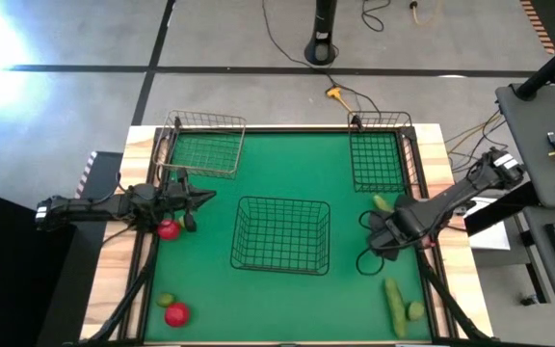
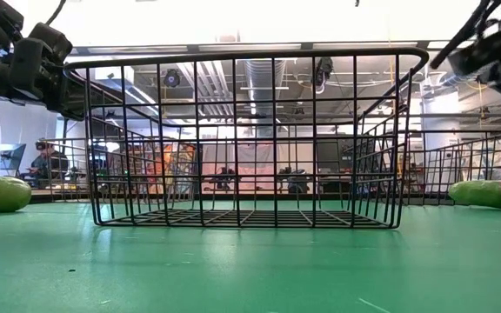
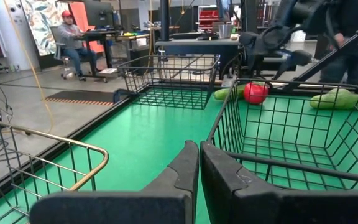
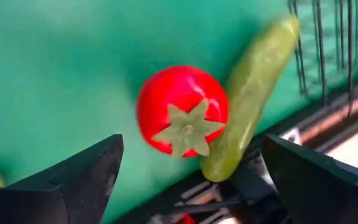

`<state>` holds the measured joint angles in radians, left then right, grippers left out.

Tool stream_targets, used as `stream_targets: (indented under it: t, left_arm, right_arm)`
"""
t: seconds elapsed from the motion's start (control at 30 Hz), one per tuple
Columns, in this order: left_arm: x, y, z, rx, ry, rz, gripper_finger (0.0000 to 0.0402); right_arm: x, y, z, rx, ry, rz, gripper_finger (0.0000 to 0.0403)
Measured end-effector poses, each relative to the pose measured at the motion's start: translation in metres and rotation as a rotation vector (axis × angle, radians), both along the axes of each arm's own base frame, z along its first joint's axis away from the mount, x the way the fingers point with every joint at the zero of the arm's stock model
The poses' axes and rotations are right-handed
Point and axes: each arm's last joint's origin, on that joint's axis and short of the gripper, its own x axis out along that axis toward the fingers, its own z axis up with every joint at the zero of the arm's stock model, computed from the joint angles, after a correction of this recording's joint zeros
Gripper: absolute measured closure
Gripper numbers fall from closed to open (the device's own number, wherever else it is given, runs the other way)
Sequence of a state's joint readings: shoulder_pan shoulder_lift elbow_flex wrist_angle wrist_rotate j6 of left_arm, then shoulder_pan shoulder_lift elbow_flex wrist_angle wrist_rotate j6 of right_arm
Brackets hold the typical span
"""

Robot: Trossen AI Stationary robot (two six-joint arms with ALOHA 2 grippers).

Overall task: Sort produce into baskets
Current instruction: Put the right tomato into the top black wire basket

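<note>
My right gripper [image 4: 191, 186] is open and points down over a red tomato [image 4: 182, 111] that lies on the green mat against a green cucumber [image 4: 253, 93]; one finger stands on either side of the tomato, clear of it. In the high view this gripper [image 1: 385, 236] is right of the large middle basket [image 1: 280, 234], and the cucumber [image 1: 382, 202] shows just beyond it. My left gripper [image 3: 199, 168] is shut and empty, level, pointing at the middle basket [image 3: 291, 137]; in the high view it [image 1: 205, 197] is at the left, with a second tomato [image 1: 169, 229] on the mat beside it.
Two smaller baskets stand at the far left [image 1: 205, 145] and far right [image 1: 376, 159]. A lime [image 1: 165, 300] and a tomato [image 1: 176, 314] lie near the front left. A cucumber [image 1: 393, 306] and a lime [image 1: 415, 310] lie near the front right.
</note>
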<state>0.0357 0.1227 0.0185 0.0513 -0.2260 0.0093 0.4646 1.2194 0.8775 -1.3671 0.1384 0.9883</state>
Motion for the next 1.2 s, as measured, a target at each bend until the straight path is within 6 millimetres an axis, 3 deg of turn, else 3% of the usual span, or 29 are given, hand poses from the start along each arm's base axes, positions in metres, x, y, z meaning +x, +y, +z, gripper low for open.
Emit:
stream_targets:
  t: [0.23,0.57,0.83,1.2]
  left_arm:
    - [0.0,0.0,0.0,0.0,0.0,0.0,0.0401]
    - [0.0,0.0,0.0,0.0,-0.003,-0.001,0.0402]
    - [0.0,0.0,0.0,0.0,-0.004,0.0,0.0401]
    - [0.0,0.0,0.0,0.0,-0.004,0.0,0.0401]
  right_arm:
    - [-0.003,-0.006,-0.022,-0.023,-0.02,-0.223,0.0029]
    - [-0.001,-0.015,-0.035,-0.042,-0.035,-0.274,0.0029]
    - [-0.001,-0.017,-0.053,0.052,-0.032,-0.271,0.0029]
    - [0.005,-0.012,-0.058,0.17,-0.067,-0.231,0.0038]
